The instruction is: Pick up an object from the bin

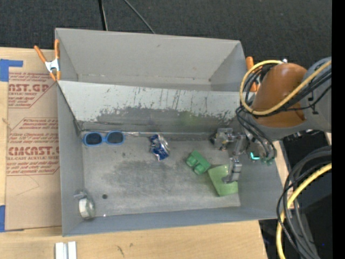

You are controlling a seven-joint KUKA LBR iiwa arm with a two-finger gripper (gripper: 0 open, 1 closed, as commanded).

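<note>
Against the back wall, left: blue sunglasses (pixel 102 138) lie flat on the floor of the grey bin (pixel 135 185)
Mid-floor: I see a crumpled blue wrapper (pixel 159 147), apart from the rest
Right of centre: a small dark green block (pixel 197 163) sits just beside a pale green flat piece (pixel 221 183), which lies near the right wall
Front left corner: a silver ring-shaped thing (pixel 85 205)
Arm: the arm (pixel 280 96) reaches in over the right rim, its orange-covered wrist looped with yellow cables and tipped down into the bin
Tool: the gripper (pixel 235 171) is low over the pale green flat piece, at its back edge; I cannot tell whether it is open or closed
</note>
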